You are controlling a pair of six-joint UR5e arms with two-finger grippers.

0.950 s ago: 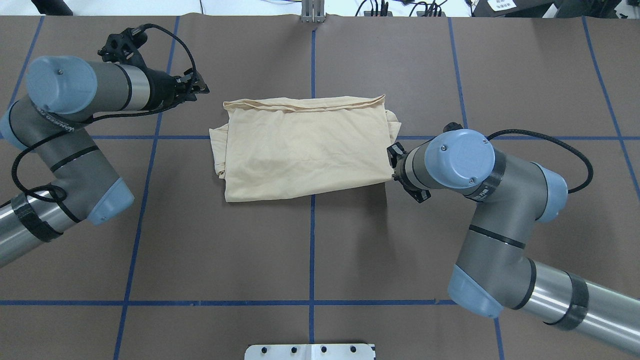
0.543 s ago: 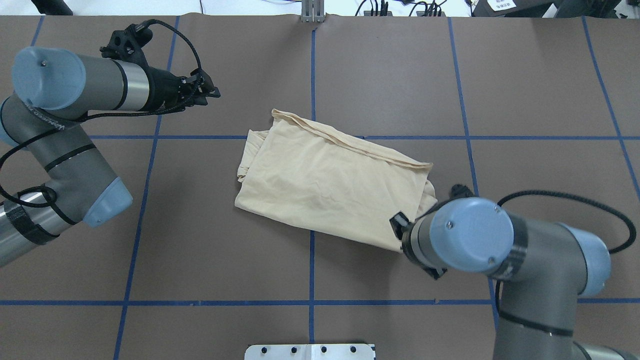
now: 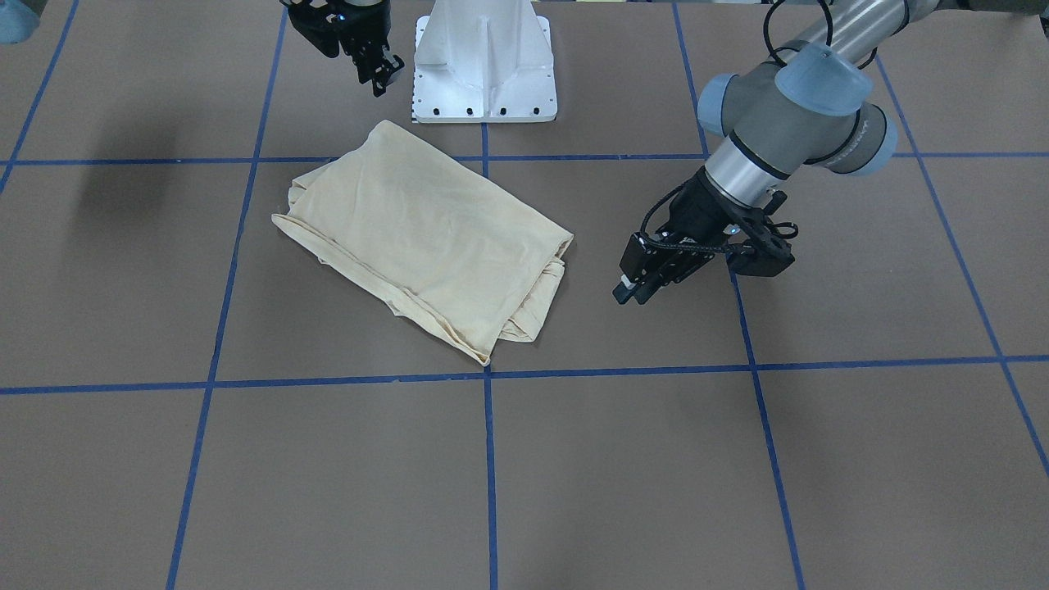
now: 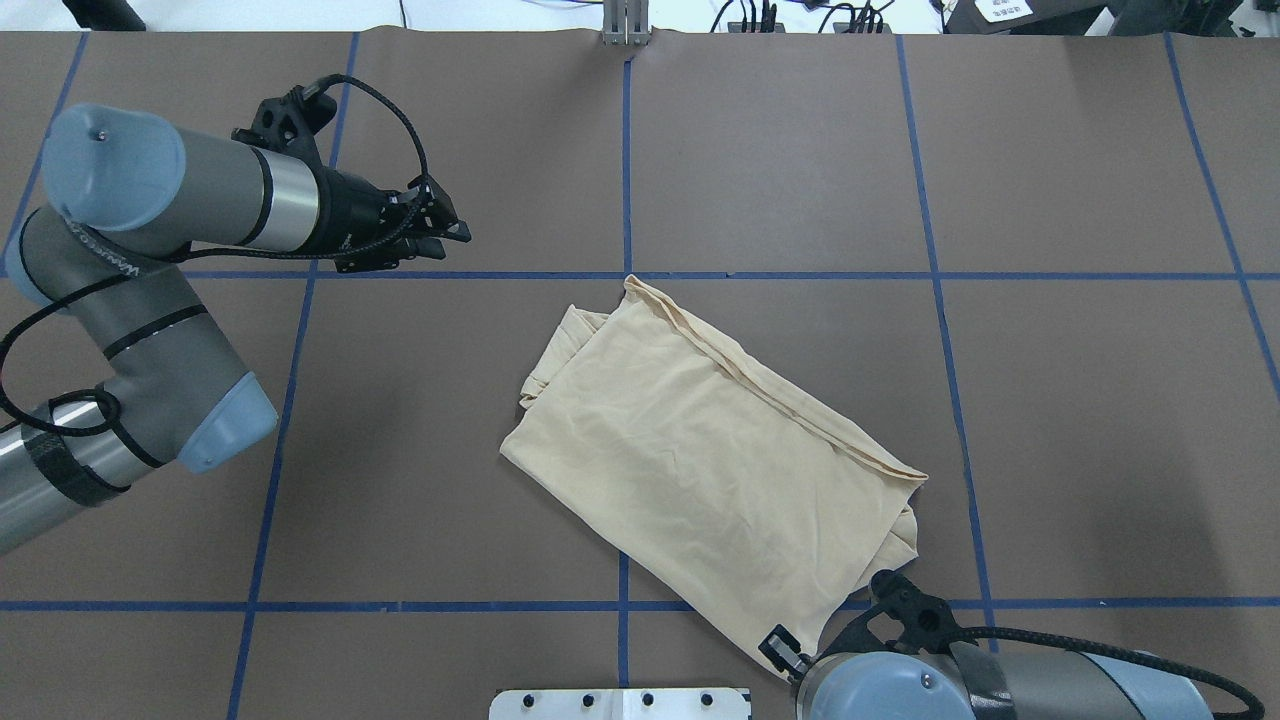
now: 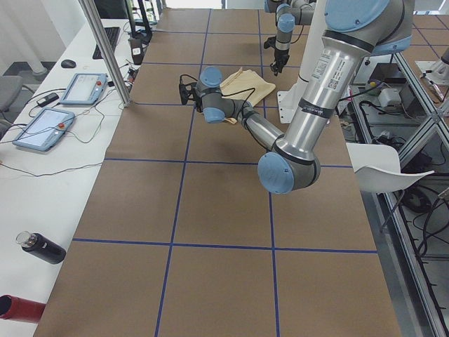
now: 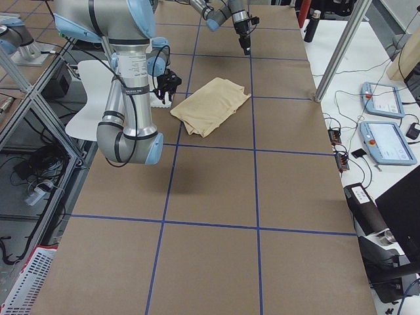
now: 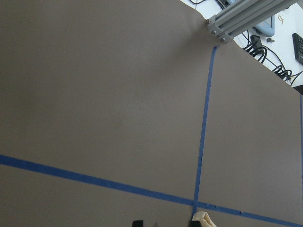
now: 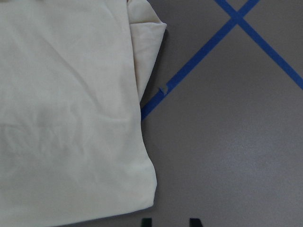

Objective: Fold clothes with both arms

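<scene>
Brown paper is covering the table (image 4: 400,480), with blue tape lines (image 4: 622,180) gridding it. White pedestal (image 3: 483,57) standing at the robot's edge; side desk (image 5: 21,182) carrying two pendants (image 5: 85,88). Cream T-shirt (image 4: 700,470) lying folded, slantwise, mid-table. Left hand (image 4: 455,232) hovering well apart from it, fingers parted, gripping nothing. Right hand (image 3: 379,75) hanging near the shirt's corner, parted, empty. Lettering on the left arm's band (image 4: 100,262) is reading too blurred to make out.

One shirt (image 4: 700,470), one surface (image 4: 1100,400), one white pedestal base (image 3: 483,57), and two arms: a left arm (image 4: 200,195) and a right arm (image 4: 1050,685).
</scene>
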